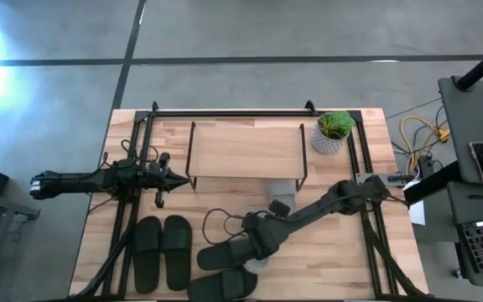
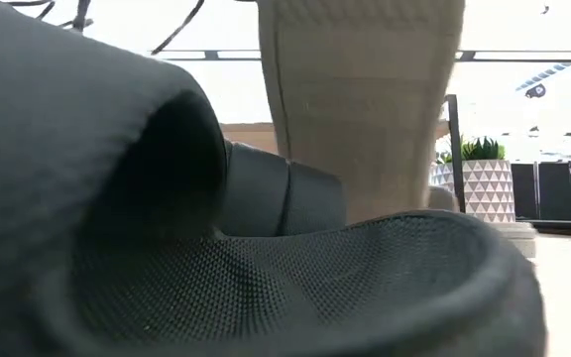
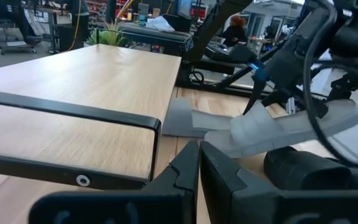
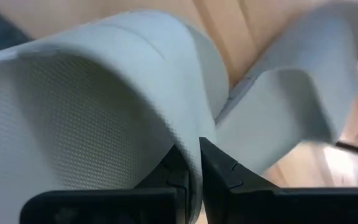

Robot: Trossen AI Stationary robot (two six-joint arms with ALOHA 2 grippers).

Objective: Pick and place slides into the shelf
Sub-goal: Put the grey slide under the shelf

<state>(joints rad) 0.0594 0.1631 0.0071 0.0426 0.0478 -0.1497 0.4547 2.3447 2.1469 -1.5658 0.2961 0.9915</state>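
Currently grey slide (image 4: 104, 93) lifted off table (image 1: 325, 260) near front edge, pinched at strap by right gripper (image 4: 193, 163). Beside it two black pairs (image 1: 162, 250); shelf (image 1: 246, 151) behind. Left gripper (image 1: 179, 178) closed, empty, at shelf's left end.

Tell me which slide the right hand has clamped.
The pale grey rubber slide, pinched by its strap in the right hand and lifted. The black rubber slides lie untouched on the table.

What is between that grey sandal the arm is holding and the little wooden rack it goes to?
Nothing large. The right tool is shut on the pale grey slide, lifted off the table. Another grey slide already lies at the shelf front edge, roughly on the way. The left tool waits off to the shelf's left.
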